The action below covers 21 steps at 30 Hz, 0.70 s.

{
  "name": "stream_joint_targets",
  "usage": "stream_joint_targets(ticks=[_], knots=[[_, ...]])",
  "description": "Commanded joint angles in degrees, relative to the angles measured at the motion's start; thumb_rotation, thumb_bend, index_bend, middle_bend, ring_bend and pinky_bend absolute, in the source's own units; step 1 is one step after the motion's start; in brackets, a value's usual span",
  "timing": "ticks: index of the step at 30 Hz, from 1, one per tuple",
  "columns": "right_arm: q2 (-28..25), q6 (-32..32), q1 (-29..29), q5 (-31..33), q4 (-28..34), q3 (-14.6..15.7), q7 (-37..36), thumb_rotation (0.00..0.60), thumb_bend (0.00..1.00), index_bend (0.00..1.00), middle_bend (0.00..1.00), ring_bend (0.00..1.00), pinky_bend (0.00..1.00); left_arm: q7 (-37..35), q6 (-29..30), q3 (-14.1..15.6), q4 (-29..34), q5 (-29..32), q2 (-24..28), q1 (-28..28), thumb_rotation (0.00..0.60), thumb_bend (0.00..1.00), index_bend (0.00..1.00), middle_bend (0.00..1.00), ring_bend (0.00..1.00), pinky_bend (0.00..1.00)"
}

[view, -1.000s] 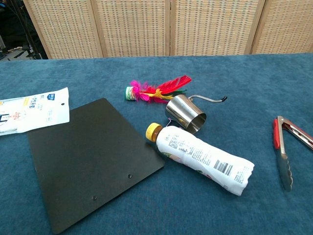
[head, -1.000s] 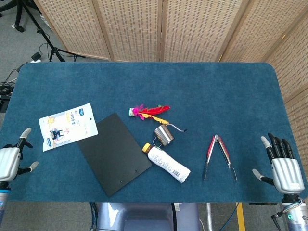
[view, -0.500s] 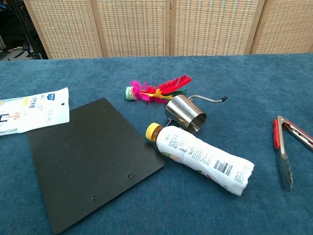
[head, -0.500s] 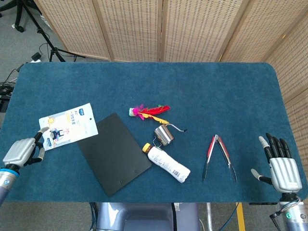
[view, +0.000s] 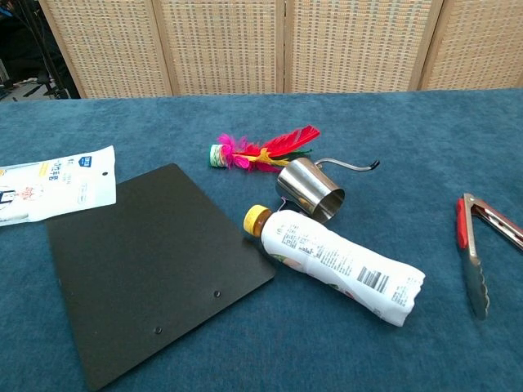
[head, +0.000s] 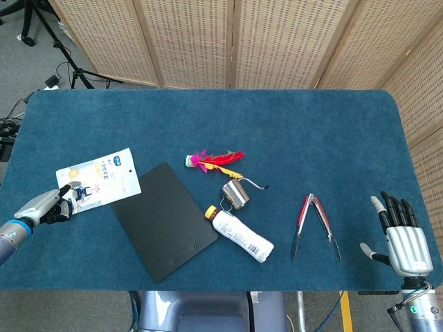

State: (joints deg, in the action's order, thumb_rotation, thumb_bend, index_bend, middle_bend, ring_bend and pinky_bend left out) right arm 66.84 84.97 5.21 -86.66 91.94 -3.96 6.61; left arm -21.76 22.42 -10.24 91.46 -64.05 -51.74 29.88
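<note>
My left hand (head: 45,206) lies at the table's left front, its fingertips at the lower left corner of a white printed pouch (head: 97,181); whether they touch it I cannot tell, and it holds nothing that I can see. My right hand (head: 401,234) hovers at the front right corner with fingers spread and nothing in it, to the right of red-handled metal tongs (head: 313,223). The chest view shows the pouch (view: 49,192) and the tongs (view: 474,249) but neither hand.
A black board (head: 165,220) lies beside the pouch. Mid-table are a pink and red feather shuttlecock (head: 214,160), a tipped steel cup (head: 235,194) with a wire handle, and a white yellow-capped bottle (head: 241,235) on its side. Wicker screens stand behind the blue table (head: 332,131).
My left hand has moved from the table's front left edge up and right to the pouch's corner, turning side-on. The right hand has barely shifted. No object has moved.
</note>
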Motion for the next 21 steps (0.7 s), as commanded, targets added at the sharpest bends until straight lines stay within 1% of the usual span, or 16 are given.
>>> stream_joint_targets(ticks=[1,11,21], knots=[[-0.02,0.11,-0.06,-0.06,0.0,0.04,-0.08,0.6,0.21,0.0,0.0,0.0,0.0,-1.19,-3.39,0.47,-2.63,0.11,-0.96,1.71,0.6,0.91,0.0,0.72,0.87,0.68],[0.01,0.21,-0.05,-0.22,0.0,0.11,0.03,0.6,0.21,0.0,0.0,0.0,0.0,-1.47,-8.84,2.83,-8.22,2.61,-3.48,4.5,0.6,0.92,0.0,0.72,0.87,0.68],[-0.09,0.71,-0.17,-0.82,0.16,0.28,0.03,0.6,0.21,0.0,0.0,0.0,0.0,-1.4,-9.59,4.01,-10.85,3.97,-4.99,5.26,0.6,0.93,0.0,0.72,0.87,0.68]])
